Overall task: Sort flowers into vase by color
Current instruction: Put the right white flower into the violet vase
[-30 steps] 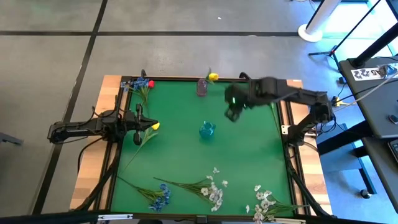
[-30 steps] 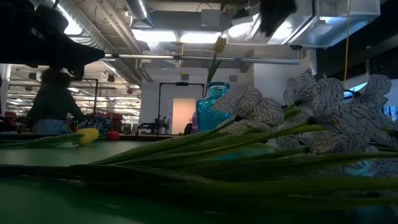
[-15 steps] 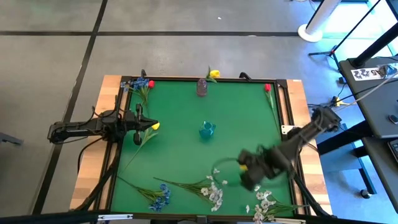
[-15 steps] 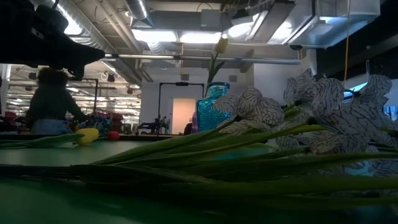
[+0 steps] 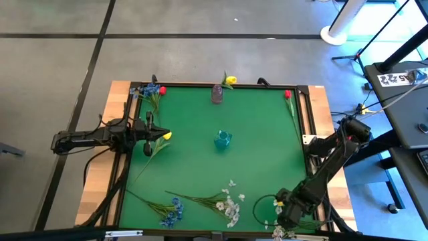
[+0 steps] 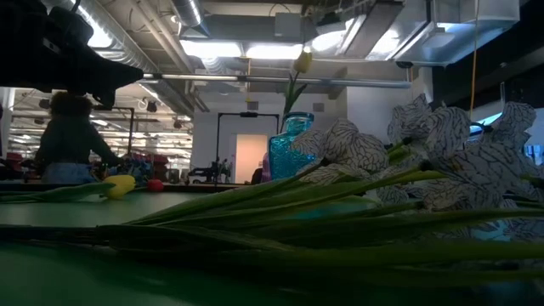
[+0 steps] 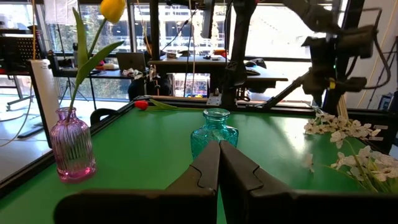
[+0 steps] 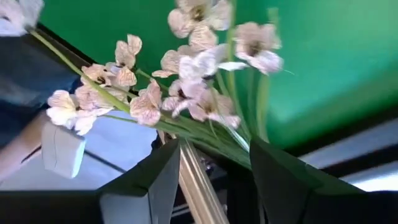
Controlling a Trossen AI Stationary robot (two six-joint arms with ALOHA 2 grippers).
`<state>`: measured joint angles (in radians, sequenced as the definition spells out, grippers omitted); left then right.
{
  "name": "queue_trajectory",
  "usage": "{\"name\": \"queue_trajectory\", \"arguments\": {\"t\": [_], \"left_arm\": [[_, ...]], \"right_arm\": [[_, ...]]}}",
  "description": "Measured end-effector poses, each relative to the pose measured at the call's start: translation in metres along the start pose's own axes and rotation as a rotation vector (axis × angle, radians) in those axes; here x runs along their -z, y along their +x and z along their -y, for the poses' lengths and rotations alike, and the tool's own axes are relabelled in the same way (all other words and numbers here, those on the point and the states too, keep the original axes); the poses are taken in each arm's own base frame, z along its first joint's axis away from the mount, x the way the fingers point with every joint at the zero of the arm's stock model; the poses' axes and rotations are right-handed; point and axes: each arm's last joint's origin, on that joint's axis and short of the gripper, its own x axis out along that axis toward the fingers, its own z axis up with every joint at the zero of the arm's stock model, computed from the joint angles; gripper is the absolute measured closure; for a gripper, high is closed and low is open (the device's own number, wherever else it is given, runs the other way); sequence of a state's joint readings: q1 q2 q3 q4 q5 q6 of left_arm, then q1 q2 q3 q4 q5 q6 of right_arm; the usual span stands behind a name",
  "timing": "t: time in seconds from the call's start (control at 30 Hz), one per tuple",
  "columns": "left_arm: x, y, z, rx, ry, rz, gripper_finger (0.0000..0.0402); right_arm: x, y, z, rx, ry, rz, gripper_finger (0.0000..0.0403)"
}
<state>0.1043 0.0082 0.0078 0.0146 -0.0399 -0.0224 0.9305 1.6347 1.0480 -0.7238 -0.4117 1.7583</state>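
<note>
White small-blossom sprays on thin green stems; right end effector spread apart over them, near table corner.

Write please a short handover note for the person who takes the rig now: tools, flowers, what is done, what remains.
Right tool: open, over the white spray at the table's near right corner, nothing gripped yet.
Left tool: shut, empty, waiting at the left edge.
Done: one yellow flower stands in the purple vase.
Left: blue vase is empty; yellow tulip, red buds, blue blooms and the other white sprays lie on the green mat.
</note>
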Motion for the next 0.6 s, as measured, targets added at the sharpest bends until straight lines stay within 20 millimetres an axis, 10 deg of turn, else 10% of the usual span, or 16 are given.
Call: {"name": "queue_trajectory", "arguments": {"t": [0.33,0.6], "left_arm": [[0.000,0.000,0.000,0.001,0.000,0.000,0.0401],[0.000,0.000,0.000,0.001,0.000,0.000,0.0401]], "right_arm": [[-0.022,0.049,0.009,-0.011,-0.206,-0.079,0.0173],[-0.036,0.046,0.015,0.045,-0.304,-0.060,0.0225]]}}
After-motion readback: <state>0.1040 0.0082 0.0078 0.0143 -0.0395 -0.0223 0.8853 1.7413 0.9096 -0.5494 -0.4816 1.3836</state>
